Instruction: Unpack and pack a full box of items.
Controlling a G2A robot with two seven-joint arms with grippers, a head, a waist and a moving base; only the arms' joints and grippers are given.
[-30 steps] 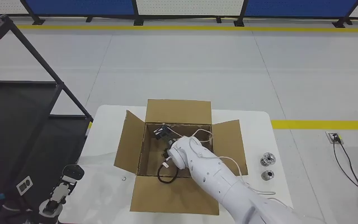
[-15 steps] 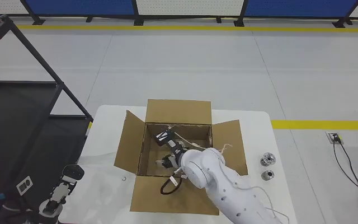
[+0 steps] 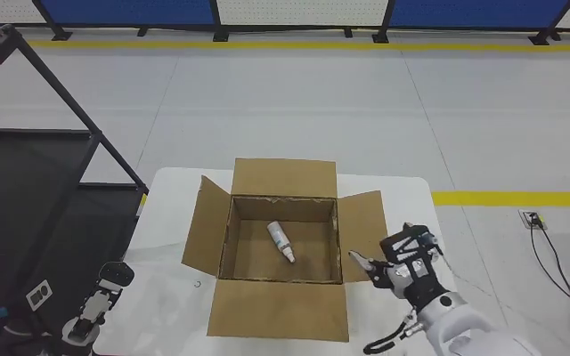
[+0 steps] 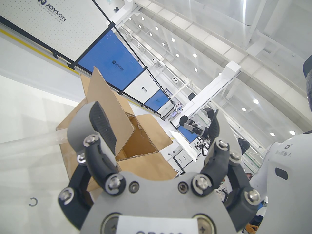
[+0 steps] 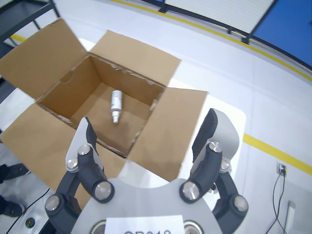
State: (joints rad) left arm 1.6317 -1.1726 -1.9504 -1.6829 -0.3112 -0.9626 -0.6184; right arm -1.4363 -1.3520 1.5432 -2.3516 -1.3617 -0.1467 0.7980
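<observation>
The white table (image 3: pixel 169 191) is occupying the lower middle of the top view. It is carrying one cardboard box (image 3: pixel 283 176), which is standing at its centre with all four flaps folded outward.

There are two claws. The right gripper (image 5: pixel 148 119) is hovering at the lower right of the top view, just past the box's right flap and above the table. Its fingers are spread wide and gripping nothing. The left gripper (image 4: pixel 156 115) is raised at the lower left of the top view, well apart from the box, and it too is spread wide and empty.

One white bottle (image 3: pixel 281 240) is lying on its side on the box floor, near the middle and slanting toward the lower right, with its narrow cap end lowest in the frame. One small open ring (image 3: pixel 197 284) is lying on the table just outside the box's left flap.

With a single item inside, the box is probably either almost unpacked or only starting to be packed, and I cannot tell which. If it is being unpacked, the next move is asking the right claw to descend over the right wall. It would need to turn its jaws across the bottle's slim body and close gently, since the round bottle is likely to roll.
</observation>
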